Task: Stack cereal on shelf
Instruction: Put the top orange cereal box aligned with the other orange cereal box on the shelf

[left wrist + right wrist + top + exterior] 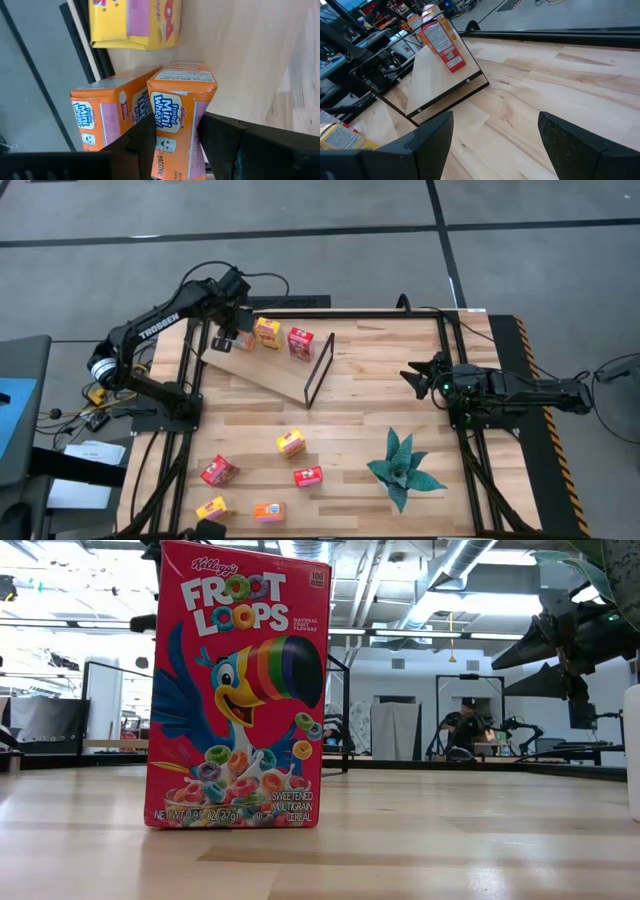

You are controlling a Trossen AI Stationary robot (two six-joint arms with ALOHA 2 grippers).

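My left gripper (228,338) is at the shelf's far-left end and is shut on an orange Frosted Mini Wheats box (177,120). A second orange box (105,117) stands right beside it, and a yellow box (135,22) lies beyond. The shelf (262,370) is a light board with a black frame (318,370) at its right end; a yellow box (267,332) and a red box (300,343) stand on it. Several more boxes lie near the table's near-left edge, among them a red one (218,471). My right gripper (418,375) hovers open at the table's right, holding nothing. My left gripper pinches the orange Mini Wheats box between its two fingers (142,145), one on each side, at the box's part nearest the wrist (172,150). The box's printed end panel (182,76) faces up toward the wrist, away from the shelf board. Whether it rests on the board I cannot tell.
A green artificial plant (403,470) stands on the table's near-right part. A red Froot Loops box (238,690) stands close in front of the low camera. Bare slatted tabletop (380,410) lies between the shelf and the plant. A person sits far back in the room (462,730).
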